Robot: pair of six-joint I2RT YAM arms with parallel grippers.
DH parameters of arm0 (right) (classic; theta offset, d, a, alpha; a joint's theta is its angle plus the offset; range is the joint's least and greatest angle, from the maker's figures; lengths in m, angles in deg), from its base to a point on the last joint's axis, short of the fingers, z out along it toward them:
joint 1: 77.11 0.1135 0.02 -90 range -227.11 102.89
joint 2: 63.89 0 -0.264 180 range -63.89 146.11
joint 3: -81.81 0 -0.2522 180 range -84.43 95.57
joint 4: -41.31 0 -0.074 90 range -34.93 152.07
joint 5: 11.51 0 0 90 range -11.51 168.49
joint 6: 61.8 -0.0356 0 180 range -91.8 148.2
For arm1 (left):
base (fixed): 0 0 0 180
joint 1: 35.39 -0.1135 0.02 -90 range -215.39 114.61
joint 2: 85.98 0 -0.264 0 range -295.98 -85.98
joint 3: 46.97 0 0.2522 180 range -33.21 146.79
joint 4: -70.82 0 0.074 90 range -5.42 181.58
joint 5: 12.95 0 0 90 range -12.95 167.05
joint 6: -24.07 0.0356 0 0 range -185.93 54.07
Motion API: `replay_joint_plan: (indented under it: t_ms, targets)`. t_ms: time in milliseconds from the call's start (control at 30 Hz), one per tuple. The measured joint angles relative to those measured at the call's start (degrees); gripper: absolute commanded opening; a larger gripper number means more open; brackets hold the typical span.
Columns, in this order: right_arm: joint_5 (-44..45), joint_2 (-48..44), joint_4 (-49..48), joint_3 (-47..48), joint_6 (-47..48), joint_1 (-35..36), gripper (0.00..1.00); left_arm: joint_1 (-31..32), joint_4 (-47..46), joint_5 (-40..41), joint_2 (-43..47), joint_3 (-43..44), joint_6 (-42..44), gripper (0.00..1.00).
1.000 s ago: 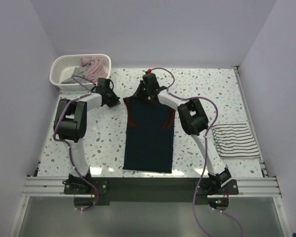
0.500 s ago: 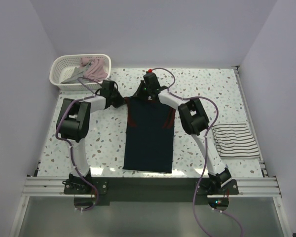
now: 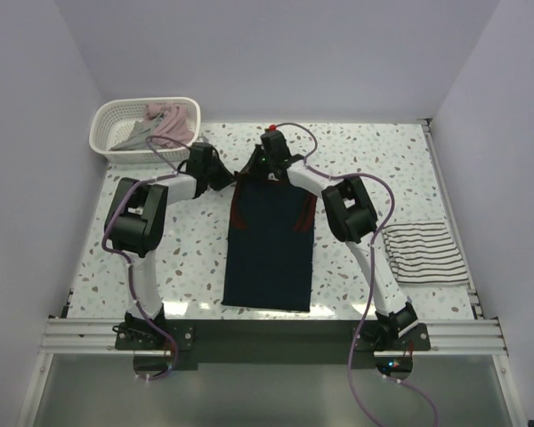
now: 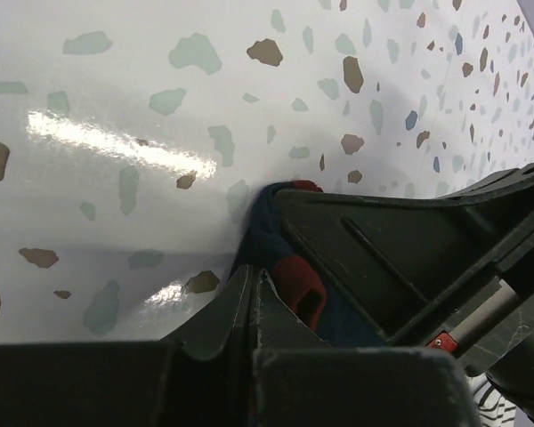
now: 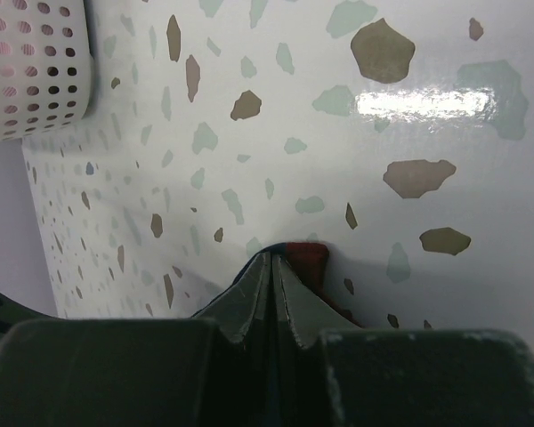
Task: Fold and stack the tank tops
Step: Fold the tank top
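The dark navy tank top [image 3: 269, 253] with red trim lies spread flat mid-table, its hem toward the arms. At its far end, my right gripper [image 3: 264, 169] is shut on its neck edge, where navy cloth and red trim [image 5: 309, 259] bunch at the tips of my right gripper [image 5: 272, 259]. My left gripper [image 3: 221, 176] is shut with nothing between its jaws, at the top's left shoulder. Close up, my left gripper [image 4: 254, 272] has navy cloth [image 4: 265, 227] and red trim [image 4: 299, 286] just beside it. A folded white striped tank top [image 3: 423, 252] lies at the right.
A white perforated basket [image 3: 116, 133] stands at the back left corner, its wall also in the right wrist view [image 5: 36, 71]. It holds pinkish and grey tops [image 3: 165, 124]. The right arm's dark gripper body [image 4: 427, 258] sits close beside my left fingers.
My left gripper, shut throughout, has slid right from near the basket to the navy top's left shoulder. The right gripper and the striped top have stayed put.
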Motion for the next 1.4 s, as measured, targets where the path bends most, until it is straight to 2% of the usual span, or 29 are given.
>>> replay_joint_plan:
  t_ms: [600,1033,1200,1400]
  targets:
    - [-6.6,3.5,-6.4,1.4,-6.5,-1.3,0.1,1.8,-4.9,-1.0,0.8,-3.0,0.0,0.0]
    - [-9.2,3.6,-10.1,1.2,-8.9,-2.7,0.41,2.0,-5.0,0.9,-0.9,-2.8,-0.3,0.0]
    - [-7.8,2.5,-7.7,2.4,-5.6,-4.0,0.41,2.0,-4.6,1.4,-1.7,-1.4,-0.3,0.0]
    - [-1.4,-11.6,-5.4,-12.7,-0.2,-5.8,0.36,1.8,-2.8,2.3,-1.8,0.3,-0.2,0.01]
